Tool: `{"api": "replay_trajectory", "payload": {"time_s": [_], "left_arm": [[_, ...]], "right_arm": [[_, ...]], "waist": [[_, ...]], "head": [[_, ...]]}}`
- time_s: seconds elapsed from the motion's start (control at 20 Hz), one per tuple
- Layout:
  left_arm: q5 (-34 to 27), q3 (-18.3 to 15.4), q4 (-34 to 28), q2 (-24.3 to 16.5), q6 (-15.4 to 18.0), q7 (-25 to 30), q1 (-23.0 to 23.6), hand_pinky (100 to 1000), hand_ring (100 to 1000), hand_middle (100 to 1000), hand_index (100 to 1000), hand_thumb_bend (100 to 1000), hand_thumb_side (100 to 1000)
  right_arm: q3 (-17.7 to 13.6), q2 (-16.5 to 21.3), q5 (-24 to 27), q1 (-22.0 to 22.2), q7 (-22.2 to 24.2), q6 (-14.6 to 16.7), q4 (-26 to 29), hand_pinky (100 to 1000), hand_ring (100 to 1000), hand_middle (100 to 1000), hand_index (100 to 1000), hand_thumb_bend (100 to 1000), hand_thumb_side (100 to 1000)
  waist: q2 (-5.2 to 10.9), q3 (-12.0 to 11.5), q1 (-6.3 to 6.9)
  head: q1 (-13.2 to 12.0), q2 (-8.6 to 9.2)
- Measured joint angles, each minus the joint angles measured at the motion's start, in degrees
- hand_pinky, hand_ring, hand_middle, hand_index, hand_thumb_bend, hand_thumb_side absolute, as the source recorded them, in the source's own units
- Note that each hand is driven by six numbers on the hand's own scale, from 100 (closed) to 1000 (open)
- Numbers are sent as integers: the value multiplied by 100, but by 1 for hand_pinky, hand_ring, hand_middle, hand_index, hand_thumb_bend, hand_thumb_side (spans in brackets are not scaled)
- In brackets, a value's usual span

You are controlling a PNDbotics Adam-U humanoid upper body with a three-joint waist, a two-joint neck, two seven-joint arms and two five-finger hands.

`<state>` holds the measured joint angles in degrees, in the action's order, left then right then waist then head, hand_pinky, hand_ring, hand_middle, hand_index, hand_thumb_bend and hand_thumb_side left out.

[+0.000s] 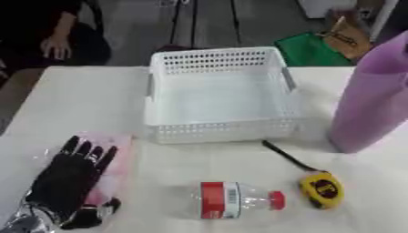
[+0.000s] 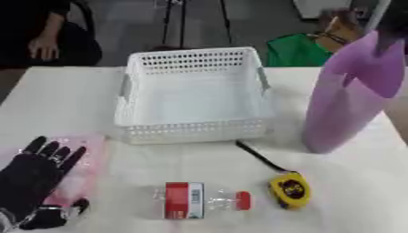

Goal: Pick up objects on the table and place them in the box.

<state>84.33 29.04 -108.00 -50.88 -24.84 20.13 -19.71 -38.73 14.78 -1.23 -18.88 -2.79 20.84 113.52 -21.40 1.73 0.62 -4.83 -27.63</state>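
Box: white perforated basket, upper centre of frame, standing empty on the bench.

Bottle: clear plastic, red label and red cap, lying on its side at lower centre, cap toward the right. Risk: being round, it may roll away if nudged off-centre during a grasp.

Tape measure: yellow case with a dark centre, lower right, just beside the bottle cap; a black strap trails up and left toward the box's front wall. Risk: the strap may catch on the box rim or drag across the bench when lifted.

Pink packet: flat, pale pink, lower left, lying under the left hand. Risk: being thin and flat against the bench, it may slide rather than lift.

Left hand: black, lower left, resting flat on the packet, fingers straight and spread, gripping nothing.

Right hand: partly seen in the right eye view only, top right, above the purple cylinder.

Purple cylinder: tall, soft-looking, right edge of frame, close to the box's right wall. Risk: a reach from the right could knock it over onto the box or the tape measure.
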Motion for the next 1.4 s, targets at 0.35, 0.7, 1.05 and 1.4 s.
{"api": "replay_trajectory", "payload": {"time_s": [0.35, 0.7, 1.05, 1.4], "left_arm": [[-119, 0, 98, 42, -80, -27, -25, 853, 793, 691, 1000, 424, 645], [-208, 0, 226, 45, -163, -96, -26, 818, 759, 674, 1000, 385, 608], [-288, -1, 362, 47, -248, -210, -27, 788, 732, 694, 1000, 307, 565], [-435, -2, 321, 45, -313, -352, -10, 769, 709, 651, 1000, 230, 553]], "right_arm": [[0, 0, 10, 0, -3, 4, 0, 644, 608, 563, 692, 100, 783], [13, 0, 13, -3, -6, 7, 0, 644, 608, 563, 692, 100, 783], [28, 0, 14, -9, -25, 27, 0, 645, 608, 563, 692, 100, 783], [30, 0, 14, -24, -26, 28, 0, 645, 608, 562, 691, 100, 783]], "waist": [[-4, 8, 0], [-16, 35, 0], [-16, 57, -2], [-16, 56, -2]], "head": [[0, 2], [-9, 5], [-14, 45], [-7, 47]]}}
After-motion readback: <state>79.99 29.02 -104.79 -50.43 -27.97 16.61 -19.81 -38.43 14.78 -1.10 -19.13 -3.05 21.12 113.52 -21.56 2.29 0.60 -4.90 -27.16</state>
